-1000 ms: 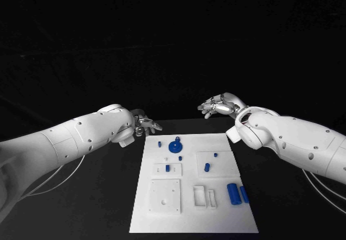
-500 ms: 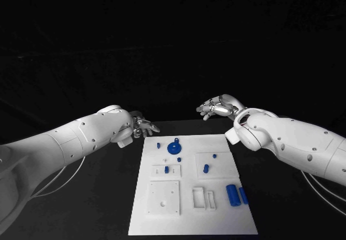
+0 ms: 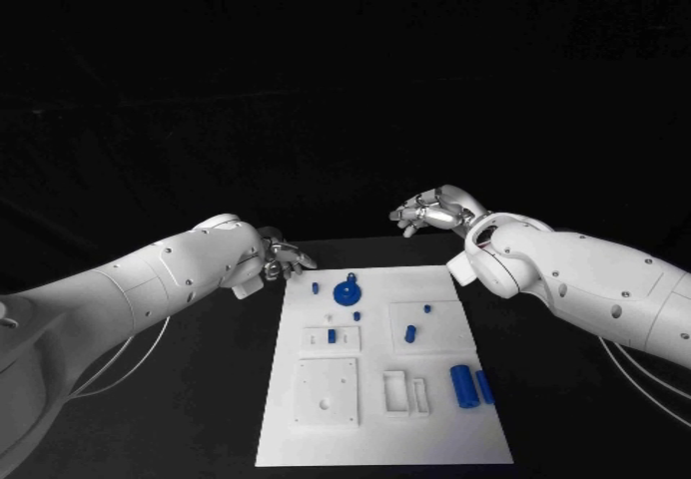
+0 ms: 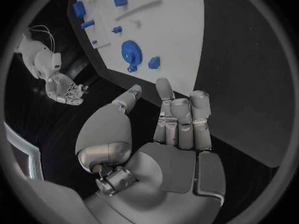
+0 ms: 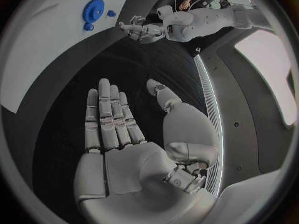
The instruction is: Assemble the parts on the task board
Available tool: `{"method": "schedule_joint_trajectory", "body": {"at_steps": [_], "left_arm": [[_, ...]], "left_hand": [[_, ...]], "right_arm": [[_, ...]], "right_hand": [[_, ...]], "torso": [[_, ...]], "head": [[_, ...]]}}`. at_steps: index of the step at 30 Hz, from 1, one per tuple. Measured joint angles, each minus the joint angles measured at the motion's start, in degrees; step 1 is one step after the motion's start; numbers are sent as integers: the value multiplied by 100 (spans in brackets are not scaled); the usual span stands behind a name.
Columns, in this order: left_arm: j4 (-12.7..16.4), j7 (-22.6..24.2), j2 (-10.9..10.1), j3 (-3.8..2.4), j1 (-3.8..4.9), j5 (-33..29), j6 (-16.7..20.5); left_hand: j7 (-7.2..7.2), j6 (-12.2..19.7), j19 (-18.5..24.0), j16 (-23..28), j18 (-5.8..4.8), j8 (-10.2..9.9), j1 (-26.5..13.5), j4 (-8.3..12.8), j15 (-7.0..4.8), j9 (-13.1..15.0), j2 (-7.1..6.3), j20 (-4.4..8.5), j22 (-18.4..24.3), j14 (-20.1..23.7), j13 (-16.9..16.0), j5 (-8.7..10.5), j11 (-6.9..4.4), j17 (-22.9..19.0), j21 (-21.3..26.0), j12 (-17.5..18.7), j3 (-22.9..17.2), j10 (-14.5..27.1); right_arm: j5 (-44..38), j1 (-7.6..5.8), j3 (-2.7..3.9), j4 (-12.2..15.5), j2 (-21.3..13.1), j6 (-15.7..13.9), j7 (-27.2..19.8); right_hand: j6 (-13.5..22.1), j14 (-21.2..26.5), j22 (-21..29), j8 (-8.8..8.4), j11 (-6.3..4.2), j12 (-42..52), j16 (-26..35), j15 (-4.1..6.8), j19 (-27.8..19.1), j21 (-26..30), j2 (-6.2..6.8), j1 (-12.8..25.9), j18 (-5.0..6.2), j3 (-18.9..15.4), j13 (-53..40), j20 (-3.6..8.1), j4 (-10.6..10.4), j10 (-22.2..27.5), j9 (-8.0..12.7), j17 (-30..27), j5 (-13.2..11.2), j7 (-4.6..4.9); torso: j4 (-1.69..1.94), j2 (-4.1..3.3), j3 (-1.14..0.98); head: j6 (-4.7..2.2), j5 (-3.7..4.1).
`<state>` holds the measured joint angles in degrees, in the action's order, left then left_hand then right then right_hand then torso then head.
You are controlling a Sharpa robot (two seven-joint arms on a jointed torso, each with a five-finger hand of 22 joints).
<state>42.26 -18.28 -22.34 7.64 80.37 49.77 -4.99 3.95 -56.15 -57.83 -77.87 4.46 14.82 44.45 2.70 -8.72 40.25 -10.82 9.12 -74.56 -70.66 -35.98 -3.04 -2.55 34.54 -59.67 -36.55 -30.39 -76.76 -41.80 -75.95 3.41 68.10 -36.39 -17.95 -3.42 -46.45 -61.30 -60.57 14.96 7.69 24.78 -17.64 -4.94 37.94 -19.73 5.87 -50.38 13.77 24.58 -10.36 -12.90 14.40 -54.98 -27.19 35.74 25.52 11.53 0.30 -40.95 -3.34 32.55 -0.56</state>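
Left robot hand (image 3: 284,258) released beside the task board (image 3: 374,439) far corner, right robot hand (image 3: 432,212) released beyond its far edge, blue parts (image 3: 348,293) untouched

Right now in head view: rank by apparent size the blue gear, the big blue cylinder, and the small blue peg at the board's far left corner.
1. big blue cylinder: clearly largest, and the cylinder lies nearer the camera.
2. blue gear.
3. small blue peg: clearly smallest.

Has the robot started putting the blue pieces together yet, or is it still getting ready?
Nothing looks done yet. The blue gear and the two blue cylinders lie loose on the task board. Nothing is in hand: the left hand and the right hand hold nothing and hover past the board's far corners. So picking up and fitting every part is left.
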Motion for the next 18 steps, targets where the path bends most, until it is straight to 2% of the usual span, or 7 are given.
{"method": "schedule_joint_trajectory", "body": {"at_steps": [4,10,18], "left_arm": [[-62,11,42,0,-78,-19,-38],[-104,28,77,3,-145,-63,-82],[-87,61,99,2,-152,-152,-122]], "left_hand": [[18,19,0,0,0,0,23,16,0,-6,23,0,-6,0,0,0,0,0,0,0,16,0],[24,25,0,0,0,0,45,32,0,-6,45,0,-6,0,-6,0,10,0,0,0,32,10],[24,27,32,0,-1,0,-7,12,19,-20,97,-10,-12,19,-11,0,21,0,0,0,83,21]], "right_arm": [[0,0,0,10,0,0,0],[0,0,0,12,-2,-1,0],[0,0,0,7,8,-2,0]], "right_hand": [[0,0,0,0,0,0,0,0,0,0,0,0,0,0,0,0,0,0,6,0,0,0],[0,-1,0,0,0,0,0,1,0,0,0,0,0,0,5,0,0,0,6,0,0,0],[0,-1,0,0,0,0,0,1,1,0,0,0,0,0,10,0,0,0,5,1,0,0]], "torso": [[-2,-1,-1],[-7,-5,-2],[-1,-7,-5]], "head": [[11,2],[28,15],[57,27]]}}
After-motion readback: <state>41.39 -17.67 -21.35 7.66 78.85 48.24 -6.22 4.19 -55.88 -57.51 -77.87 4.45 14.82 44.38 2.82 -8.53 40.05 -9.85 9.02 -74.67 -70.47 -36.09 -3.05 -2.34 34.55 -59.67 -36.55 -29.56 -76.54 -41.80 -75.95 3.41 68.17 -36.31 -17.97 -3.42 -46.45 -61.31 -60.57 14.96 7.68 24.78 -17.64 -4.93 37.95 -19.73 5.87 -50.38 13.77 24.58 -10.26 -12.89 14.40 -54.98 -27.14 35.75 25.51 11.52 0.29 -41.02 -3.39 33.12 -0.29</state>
